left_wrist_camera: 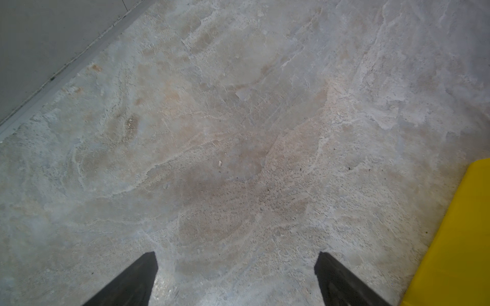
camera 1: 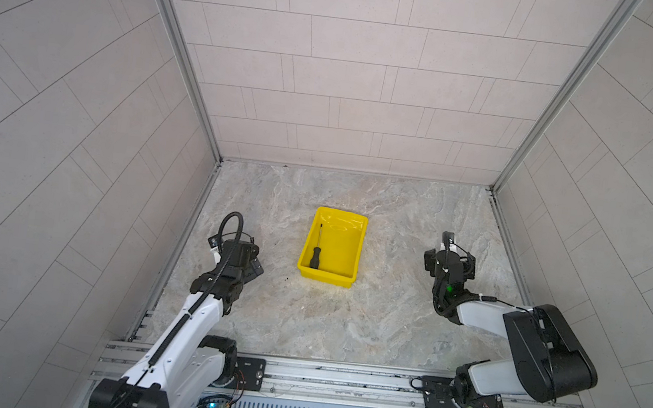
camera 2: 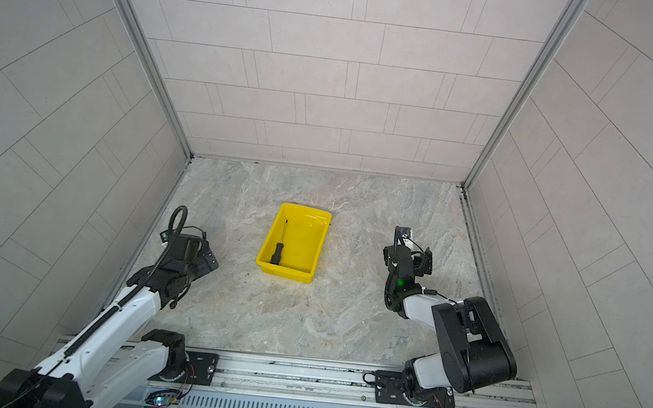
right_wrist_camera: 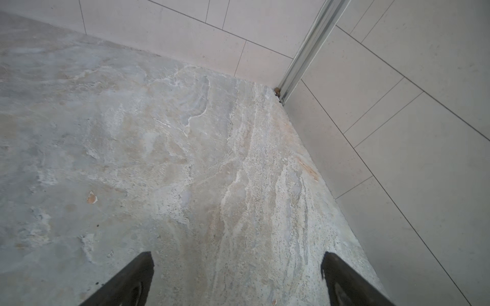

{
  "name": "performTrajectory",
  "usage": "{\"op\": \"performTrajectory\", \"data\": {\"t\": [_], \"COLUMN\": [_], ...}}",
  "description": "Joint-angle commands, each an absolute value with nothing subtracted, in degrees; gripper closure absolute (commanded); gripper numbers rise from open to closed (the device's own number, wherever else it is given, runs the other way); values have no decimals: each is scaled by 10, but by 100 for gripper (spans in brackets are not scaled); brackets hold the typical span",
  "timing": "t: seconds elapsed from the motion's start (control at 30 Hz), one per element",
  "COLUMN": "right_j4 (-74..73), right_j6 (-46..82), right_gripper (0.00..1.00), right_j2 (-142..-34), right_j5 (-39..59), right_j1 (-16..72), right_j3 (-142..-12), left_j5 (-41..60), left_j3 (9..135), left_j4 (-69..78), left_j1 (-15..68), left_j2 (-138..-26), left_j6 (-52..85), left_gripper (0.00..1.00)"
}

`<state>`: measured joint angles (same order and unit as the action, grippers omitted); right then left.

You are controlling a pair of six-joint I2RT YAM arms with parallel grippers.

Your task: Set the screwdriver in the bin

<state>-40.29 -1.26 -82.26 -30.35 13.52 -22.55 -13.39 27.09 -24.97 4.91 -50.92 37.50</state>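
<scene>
The yellow bin (camera 1: pixel 327 277) (camera 2: pixel 287 272) stands mid-table in both top views. Inside it lies the screwdriver (camera 1: pixel 315 254) (camera 2: pixel 278 252), along the bin's left wall, black handle toward the near end and thin shaft pointing away. My left gripper (camera 1: pixel 254 264) (camera 2: pixel 208 260) hovers left of the bin, apart from it; in the left wrist view it (left_wrist_camera: pixel 236 255) is open over bare stone, with the bin's (left_wrist_camera: pixel 456 238) side at the frame's edge. My right gripper (camera 1: pixel 450 263) (camera 2: pixel 408 260) sits right of the bin; in the right wrist view it (right_wrist_camera: pixel 237 255) is open and empty.
Tiled walls close in the stone tabletop (camera 1: pixel 344 324) on the left, right and far sides, with metal corner posts (right_wrist_camera: pixel 305 53). A metal rail (camera 1: pixel 338 378) carrying both arm bases runs along the near edge.
</scene>
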Motion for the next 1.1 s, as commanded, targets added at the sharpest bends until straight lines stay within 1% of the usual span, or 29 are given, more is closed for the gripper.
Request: {"op": "performTrajectory", "data": {"t": [0.0, 0.17, 0.27, 0.33, 0.4, 0.43, 0.5, 0.6, 0.67, 0.7, 0.8, 0.9, 0.97, 1.07], "right_j4": [-442, -426, -445, -520, -680, -736, -697, -649, -569, -558, -613, -609, -605, -606], "right_j6": [-17, 3, 3, 29, 7, -4, 3, -4, 12, 10, 0, 0, 0, 0], "right_gripper": [0, 1, 1, 1, 1, 1, 1, 1, 1, 1, 1, 1, 1, 1], "right_j2": [-826, -821, -825, -844, -913, -935, -905, -922, -900, -897, -915, -914, -912, -913], "right_j5": [-282, -219, -216, -219, -226, -235, -242, -252, -249, -250, -250, -251, -252, -252], "right_j1": [120, 82, 73, 69, 67, 72, 77, 77, 75, 75, 76, 76, 77, 76], "right_j3": [-232, -236, -226, -187, -153, -143, -134, -178, -199, -203, -191, -191, -191, -192], "left_j5": [-125, -121, -118, -119, -116, -112, -104, -110, -120, -131, -171, -182, -179, -164], "left_j3": [274, 276, 278, 275, 273, 273, 269, 261, 275, 283, 304, 299, 294, 293], "left_j4": [-235, -227, -229, -226, -221, -223, -219, -197, -209, -216, -220, -149, -86, 12], "left_j1": [47, 47, 47, 47, 47, 47, 47, 47, 47, 47, 47, 47, 47, 47], "left_j2": [-519, -534, -535, -533, -533, -533, -532, -535, -539, -540, -541, -542, -544, -558], "left_j6": [366, 364, 362, 362, 359, 358, 357, 359, 359, 364, 410, 453, 430, 312], "left_gripper": [0, 0, 0, 0, 0, 0, 0, 0, 0, 0, 0, 0, 0, 0]}}
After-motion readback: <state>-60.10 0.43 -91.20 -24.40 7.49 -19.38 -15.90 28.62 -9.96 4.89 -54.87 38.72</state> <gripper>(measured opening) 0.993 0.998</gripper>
